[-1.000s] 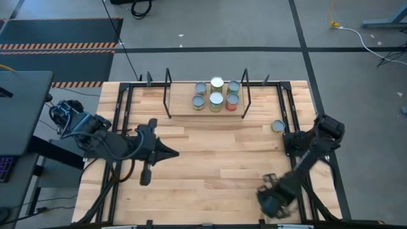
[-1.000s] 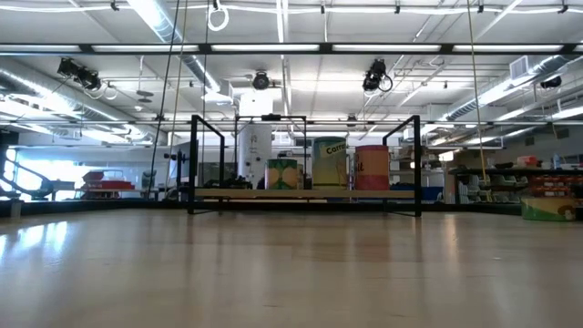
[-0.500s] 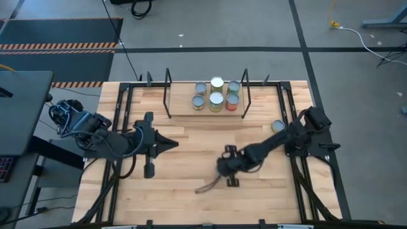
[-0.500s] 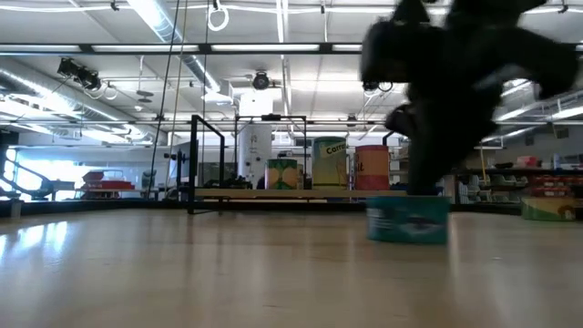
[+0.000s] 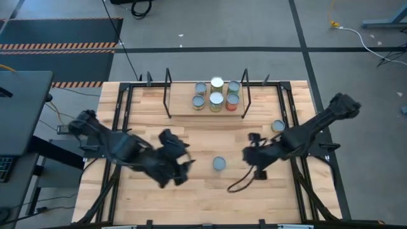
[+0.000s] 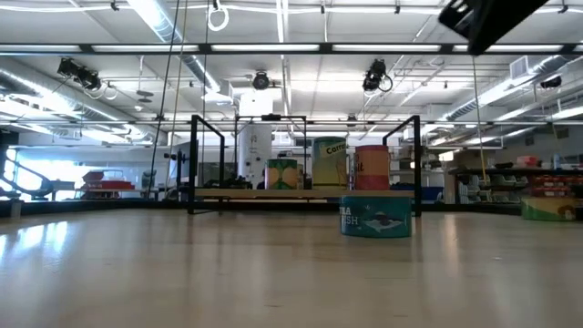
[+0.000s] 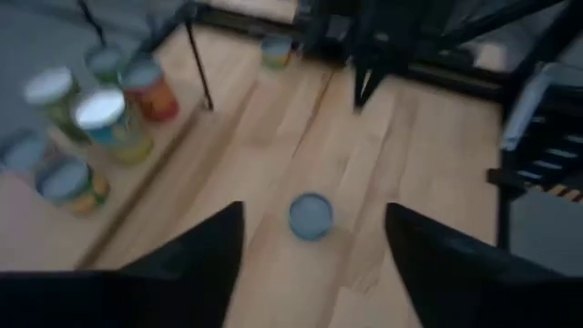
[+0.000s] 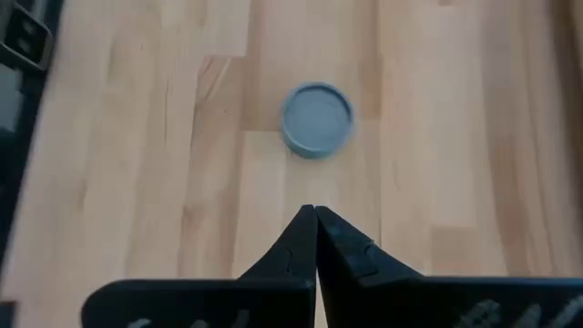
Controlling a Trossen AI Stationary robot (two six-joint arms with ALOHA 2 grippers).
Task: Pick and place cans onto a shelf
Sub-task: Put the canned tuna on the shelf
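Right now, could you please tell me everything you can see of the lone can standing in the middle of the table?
The can is a low, squat tin with a flat grey round lid and a teal label showing a fish and white lettering. It stands upright on the wooden tabletop, in front of the shelf, between the left gripper and the right gripper. Nothing but the tabletop touches it.

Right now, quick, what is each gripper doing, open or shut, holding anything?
Left gripper: fingers open, holding nothing, facing the small silver-lidded blue can alone on the wooden tabletop.
Right gripper: fingers shut, holding nothing, near the same can.
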